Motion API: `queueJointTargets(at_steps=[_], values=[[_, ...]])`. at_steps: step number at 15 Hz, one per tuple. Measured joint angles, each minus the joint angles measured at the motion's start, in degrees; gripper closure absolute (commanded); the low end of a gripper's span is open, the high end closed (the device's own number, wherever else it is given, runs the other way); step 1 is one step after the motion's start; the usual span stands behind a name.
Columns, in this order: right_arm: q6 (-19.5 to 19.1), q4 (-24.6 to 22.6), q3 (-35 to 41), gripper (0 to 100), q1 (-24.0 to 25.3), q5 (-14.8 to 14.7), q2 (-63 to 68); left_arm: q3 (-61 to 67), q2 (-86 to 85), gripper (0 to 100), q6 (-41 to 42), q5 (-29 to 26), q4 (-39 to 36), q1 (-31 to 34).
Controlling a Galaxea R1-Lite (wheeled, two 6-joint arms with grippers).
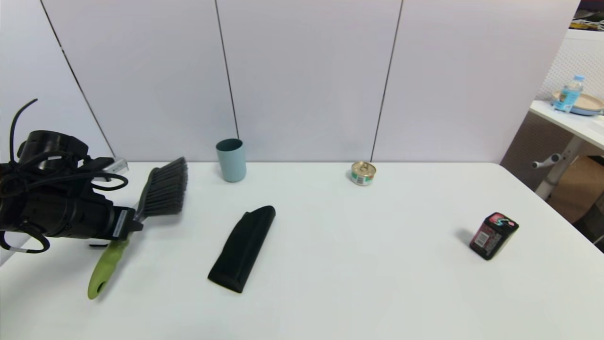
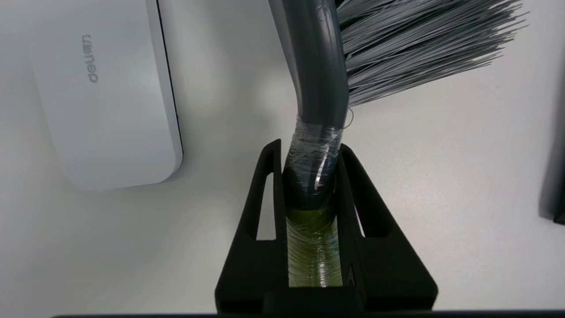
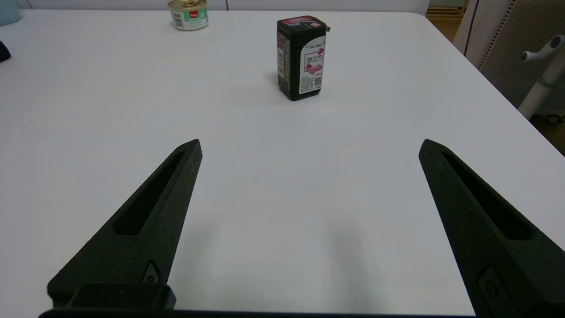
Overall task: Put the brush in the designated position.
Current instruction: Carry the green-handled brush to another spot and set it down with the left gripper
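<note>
The left gripper (image 2: 311,168) is clamping the brush (image 1: 146,208) at its taped neck over the bench's left side; gripped off-balance, it risks pivoting and clipping the black pouch (image 1: 243,248)

The word "deli" is printed in grey on the white block (image 2: 106,92) lying on the worktop (image 2: 441,176). Chinese characters are printed on the white label of the small dark box (image 3: 301,57), but they cannot be read with certainty, nor can its QR code and barcode.
</note>
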Motion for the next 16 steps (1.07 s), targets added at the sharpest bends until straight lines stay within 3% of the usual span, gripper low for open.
queueJointTargets(at_steps=[6,16], values=[[-0.02,0.00,0.00,0,0.00,0.02,0.00,0.02,1.94,100,-0.96,-3.62,-1.79,-1.51],[-0.02,0.00,0.00,0,0.00,0.02,0.00,0.07,6.78,100,-0.28,-3.80,-1.72,-1.52]])
